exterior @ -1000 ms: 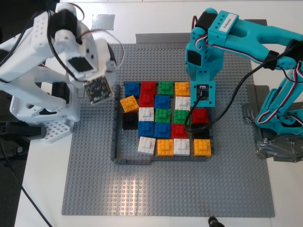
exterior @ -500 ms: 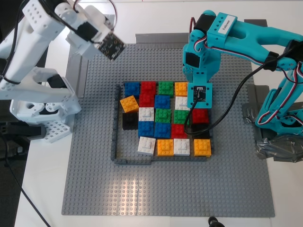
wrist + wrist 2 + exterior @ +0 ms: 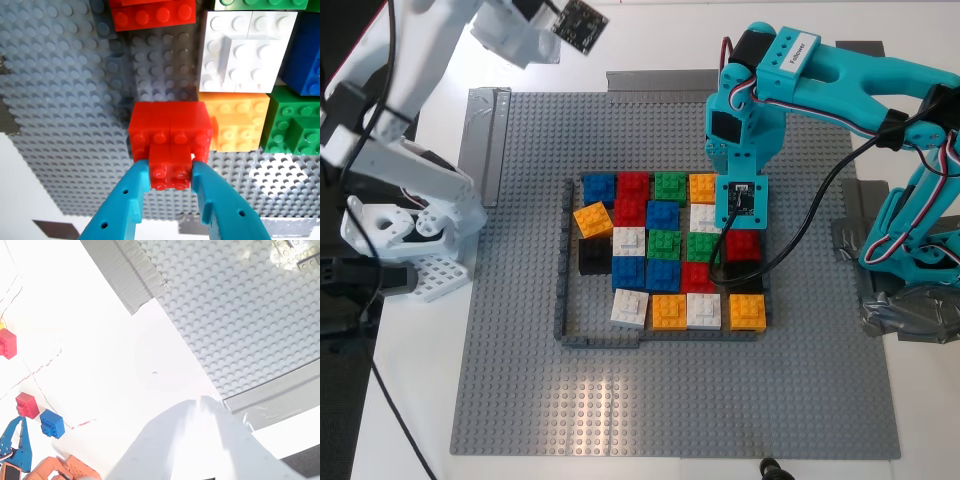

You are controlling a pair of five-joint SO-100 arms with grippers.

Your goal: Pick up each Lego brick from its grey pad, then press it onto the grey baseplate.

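My first gripper (image 3: 735,175), teal, stands over the right side of the brick cluster in the exterior view. In the first wrist view it (image 3: 171,175) is shut on a small red brick (image 3: 171,172) that touches a wider red block (image 3: 170,127) on the grey baseplate (image 3: 60,100). The baseplate (image 3: 520,330) fills the middle of the table. White bricks (image 3: 704,308) sit among the coloured ones. My second gripper (image 3: 200,405), white, is raised over the baseplate's far left corner (image 3: 240,315), shut and empty. The silvery pad is hidden behind the white arm.
A thin dark grey frame (image 3: 563,300) encloses several coloured bricks (image 3: 661,245). Silvery tape strips (image 3: 478,140) hold the baseplate's edges. The white arm's base (image 3: 410,230) stands at the exterior view's left, the teal arm's base (image 3: 920,250) at its right. Loose red and blue bricks (image 3: 40,415) lie on the white tabletop.
The white arm has swung up and away from the brick cluster to the far left corner. The teal gripper has shifted slightly and stays on the red brick.
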